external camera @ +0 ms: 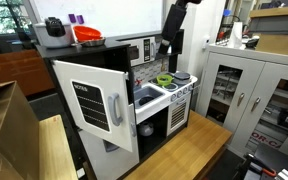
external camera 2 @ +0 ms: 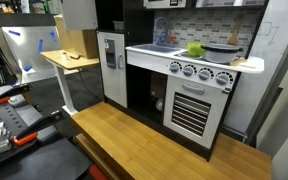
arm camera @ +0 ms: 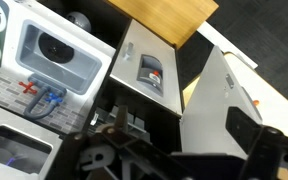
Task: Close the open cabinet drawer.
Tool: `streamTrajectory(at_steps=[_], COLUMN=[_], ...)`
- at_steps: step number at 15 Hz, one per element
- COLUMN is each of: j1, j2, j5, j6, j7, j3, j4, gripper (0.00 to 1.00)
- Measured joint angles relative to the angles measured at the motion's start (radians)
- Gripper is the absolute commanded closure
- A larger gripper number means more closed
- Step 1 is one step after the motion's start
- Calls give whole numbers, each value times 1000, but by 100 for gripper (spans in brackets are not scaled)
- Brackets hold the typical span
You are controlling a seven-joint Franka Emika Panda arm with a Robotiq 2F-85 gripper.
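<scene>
The cabinet drawer is the toy kitchen's large white door (external camera: 92, 105) with a black chalkboard and a vertical silver bar handle (external camera: 115, 108). It stands swung wide open toward the front. In the wrist view it shows from above as a plain white panel (arm camera: 212, 100), angled away from the dark cabinet opening. My gripper (external camera: 167, 44) hangs high above the kitchen counter, behind and well away from the door. In the wrist view its dark fingers (arm camera: 189, 155) are spread apart and hold nothing.
A smaller white panel with a grey dispenser (external camera 2: 111, 55) (arm camera: 149, 70) sits beside the opening. The sink (arm camera: 54, 55), a green bowl (external camera: 164, 80) and stove knobs (external camera 2: 199, 72) are on the counter. A wooden table (external camera 2: 144, 135) lies in front, and a grey glass-door cabinet (external camera: 246, 95) stands to the side.
</scene>
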State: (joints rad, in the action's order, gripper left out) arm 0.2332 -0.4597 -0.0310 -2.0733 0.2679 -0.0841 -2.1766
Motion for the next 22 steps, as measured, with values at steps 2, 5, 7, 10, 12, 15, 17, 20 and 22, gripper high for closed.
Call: streamTrajectory(at_steps=[2,5,7,10,12,15,17,20,22], j1=[12,49,73,88,89,89,86,74,68], j2=[59,131,164,202,230,277,311,348,350], j5=[-91,-218,-267,-304,-312,-296,-258,-90,42], j6=[-16,-14,-9,-5,0,1,0,-34,-74], j7=[67,171,214,253,273,274,259,142,30], j3=[21,26,19,4,-5,-26,-39,-62,-83], j4=[34,82,111,150,171,193,205,215,215], gripper=[0,0,0,0,0,0,0,0,0])
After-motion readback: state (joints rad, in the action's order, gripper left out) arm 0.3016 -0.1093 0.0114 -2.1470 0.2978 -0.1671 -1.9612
